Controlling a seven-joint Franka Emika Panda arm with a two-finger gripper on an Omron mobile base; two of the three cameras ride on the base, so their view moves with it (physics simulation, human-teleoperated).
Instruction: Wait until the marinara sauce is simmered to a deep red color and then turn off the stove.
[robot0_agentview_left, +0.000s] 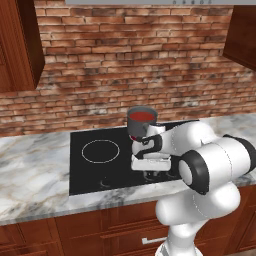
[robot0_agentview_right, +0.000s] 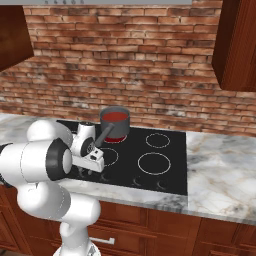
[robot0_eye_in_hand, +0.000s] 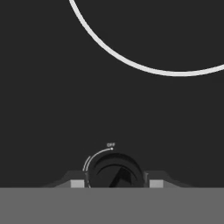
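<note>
Now the gripper (robot0_eye_in_hand: 113, 184) sits low over the stove (robot0_agentview_left: 90, 170), its fingertips above a knob (robot0_eye_in_hand: 114, 171) at the front edge. The marinara sauce (robot0_agentview_right: 115, 117), deep red, sits in its saucepan (robot0_agentview_right: 114, 125) on a rear burner. Turning should stay centred on the knob until its pointer meets OFF, without slipping.

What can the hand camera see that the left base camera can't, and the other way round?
Hand view: a close look at a stove knob with its tiny OFF mark, and the gripper above that knob.
Left base view: the saucepan of red marinara sauce, the brick wall, the marble counter and the white arm.
Both: the black stove with a white burner ring.
</note>
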